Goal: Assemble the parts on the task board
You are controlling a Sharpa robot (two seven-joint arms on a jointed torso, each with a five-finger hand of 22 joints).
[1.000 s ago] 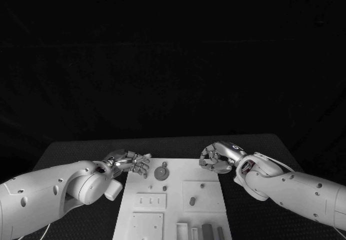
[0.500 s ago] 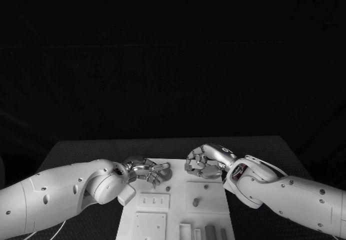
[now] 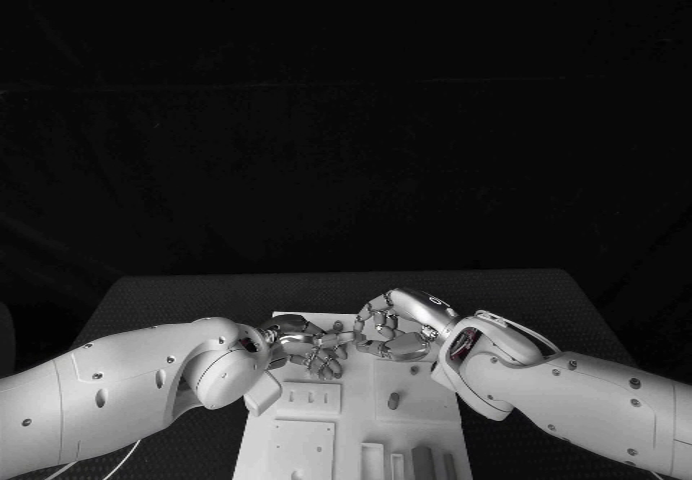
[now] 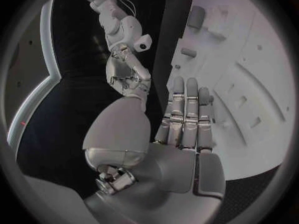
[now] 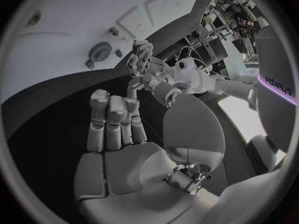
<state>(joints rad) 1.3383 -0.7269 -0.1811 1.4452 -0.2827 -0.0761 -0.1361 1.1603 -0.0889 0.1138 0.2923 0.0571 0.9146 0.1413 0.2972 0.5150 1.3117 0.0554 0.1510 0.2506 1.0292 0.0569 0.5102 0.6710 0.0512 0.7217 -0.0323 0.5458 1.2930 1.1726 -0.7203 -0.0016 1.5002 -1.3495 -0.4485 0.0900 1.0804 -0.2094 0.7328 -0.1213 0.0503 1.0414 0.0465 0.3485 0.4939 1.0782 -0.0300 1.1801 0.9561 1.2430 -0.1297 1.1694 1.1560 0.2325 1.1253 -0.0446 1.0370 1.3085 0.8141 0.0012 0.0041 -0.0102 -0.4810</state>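
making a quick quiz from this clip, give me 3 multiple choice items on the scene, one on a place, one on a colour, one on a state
1. Where do the two hands sit in the head view?
A. close together over the far end of the task board
B. off the table at its near corners
C. both at the board's near edge

2. What colour is the task board?
A. red
B. white
C. green

3. What is the left hand holding?
A. a cup
B. a screwdriver
C. nothing

Answers:
1 A: the left hand and right hand nearly meet above the far end of the task board.
2 B: the board is a white plate on the black table.
3 C: in the left wrist view its fingers lie straight, with nothing in them.
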